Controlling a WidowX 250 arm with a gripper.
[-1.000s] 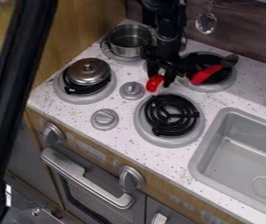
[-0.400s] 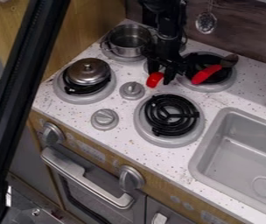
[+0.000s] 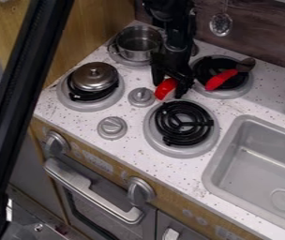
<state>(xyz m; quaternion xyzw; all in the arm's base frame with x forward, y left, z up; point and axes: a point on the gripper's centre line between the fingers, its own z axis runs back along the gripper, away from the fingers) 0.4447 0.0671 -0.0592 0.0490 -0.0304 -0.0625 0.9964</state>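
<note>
The tool (image 3: 170,89) is open around the red thing (image 3: 165,88), as far as you can tell with its black parts hiding some of it. You can see the red thing low down between the tool's tips, leaning, with its long way running from top right to bottom left in the view. It is just up and left of the front black burner (image 3: 152,137), with the small grey knob (image 3: 142,97) close beside it on the left. Off to the right of the tool, and a bit further back on the worktop (image 3: 127,126), the red stick with a brown end (image 3: 219,80) lies over the back burner (image 3: 236,94), its brown end pointing up and right.
</note>
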